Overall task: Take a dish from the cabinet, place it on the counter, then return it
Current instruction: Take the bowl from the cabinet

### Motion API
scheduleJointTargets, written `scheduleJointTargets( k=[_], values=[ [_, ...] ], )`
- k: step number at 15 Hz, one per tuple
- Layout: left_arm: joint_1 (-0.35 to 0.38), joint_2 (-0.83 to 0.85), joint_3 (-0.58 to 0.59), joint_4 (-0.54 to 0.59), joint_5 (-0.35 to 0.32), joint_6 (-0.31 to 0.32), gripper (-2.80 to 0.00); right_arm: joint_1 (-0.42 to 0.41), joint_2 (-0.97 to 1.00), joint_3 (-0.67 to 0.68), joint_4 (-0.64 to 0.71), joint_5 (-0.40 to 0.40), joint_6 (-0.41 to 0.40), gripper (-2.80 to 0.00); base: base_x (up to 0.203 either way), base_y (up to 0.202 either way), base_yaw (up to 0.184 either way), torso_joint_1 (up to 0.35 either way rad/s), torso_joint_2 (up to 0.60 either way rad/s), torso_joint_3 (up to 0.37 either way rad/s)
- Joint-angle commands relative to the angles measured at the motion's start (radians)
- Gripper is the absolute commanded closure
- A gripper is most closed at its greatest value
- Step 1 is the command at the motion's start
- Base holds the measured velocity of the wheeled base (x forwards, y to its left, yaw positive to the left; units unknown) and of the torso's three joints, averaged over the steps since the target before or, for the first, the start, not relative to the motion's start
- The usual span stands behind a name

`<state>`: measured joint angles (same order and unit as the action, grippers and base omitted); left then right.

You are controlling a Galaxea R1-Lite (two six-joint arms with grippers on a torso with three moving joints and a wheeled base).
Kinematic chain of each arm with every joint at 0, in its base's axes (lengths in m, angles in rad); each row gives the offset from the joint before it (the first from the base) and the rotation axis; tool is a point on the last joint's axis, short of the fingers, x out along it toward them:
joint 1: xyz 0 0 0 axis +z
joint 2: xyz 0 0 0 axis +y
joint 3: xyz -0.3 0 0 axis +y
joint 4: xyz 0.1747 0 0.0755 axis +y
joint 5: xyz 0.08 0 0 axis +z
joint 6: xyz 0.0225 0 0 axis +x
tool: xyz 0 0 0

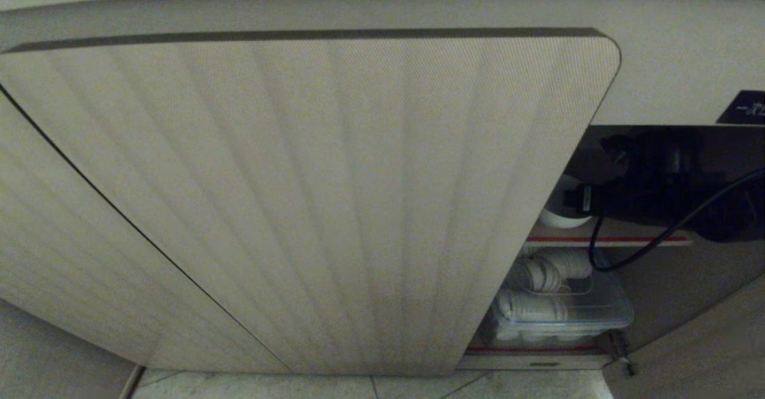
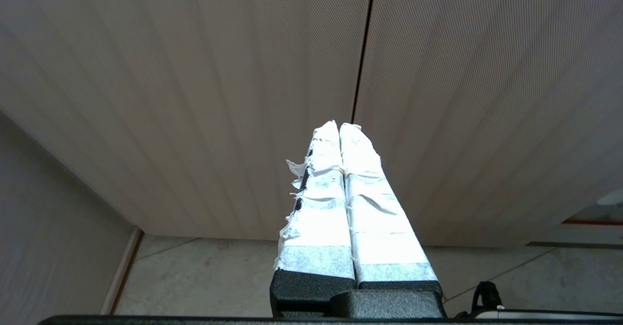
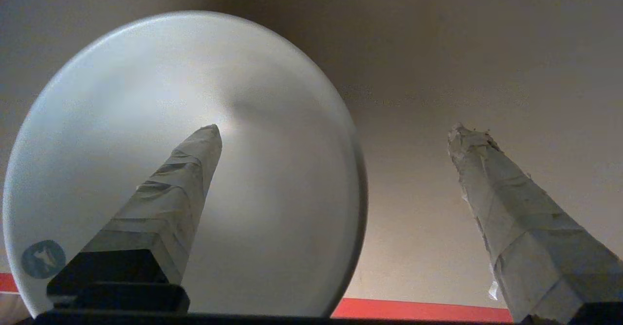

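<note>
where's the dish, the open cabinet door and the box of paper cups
dish (image 3: 272,120): right wrist view, inner surface of the bowl.
cabinet door (image 1: 311,196): head view, middle of the ribbed panel.
box of paper cups (image 1: 603,312): head view, clear side wall of the box, on the lower shelf.

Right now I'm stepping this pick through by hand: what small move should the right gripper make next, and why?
Probably close the right gripper on the dish. Its jaws stand open straddling the rim, one finger over the bowl's inside and the other outside, and the dish sits on the red-edged shelf in the cabinet, not gripped.
</note>
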<state>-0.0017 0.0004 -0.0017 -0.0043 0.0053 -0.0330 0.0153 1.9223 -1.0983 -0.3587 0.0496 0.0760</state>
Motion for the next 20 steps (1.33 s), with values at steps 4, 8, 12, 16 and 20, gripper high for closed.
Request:
scheduleJointTargets(
  k=[4,8,12,16,20],
  values=[
    [0.0,0.0,0.0,0.0,0.001,-0.001,0.0,0.002,0.0,0.003,-0.003,0.001,-0.001,0.0,0.0,0.0,0.0,0.0,0.0,0.0],
    [0.0,0.0,0.0,0.0,0.001,-0.001,0.0,0.0,0.001,0.003,-0.008,0.001,-0.004,0.0,0.0,0.0,0.0,0.0,0.0,0.0],
    [0.0,0.0,0.0,0.0,0.001,-0.001,0.0,0.002,0.0,0.009,-0.01,0.001,-0.007,0.0,0.0,0.0,0.0,0.0,0.0,0.0],
    [0.0,0.0,0.0,0.0,0.001,-0.001,0.0,0.0,-0.003,0.011,-0.012,0.001,-0.007,0.0,0.0,0.0,0.0,0.0,0.0,0.0],
    [0.0,0.0,0.0,0.0,0.001,-0.001,0.0,0.002,-0.013,0.016,-0.008,0.001,-0.007,0.0,0.0,0.0,0.0,0.0,0.0,0.0]
  ],
)
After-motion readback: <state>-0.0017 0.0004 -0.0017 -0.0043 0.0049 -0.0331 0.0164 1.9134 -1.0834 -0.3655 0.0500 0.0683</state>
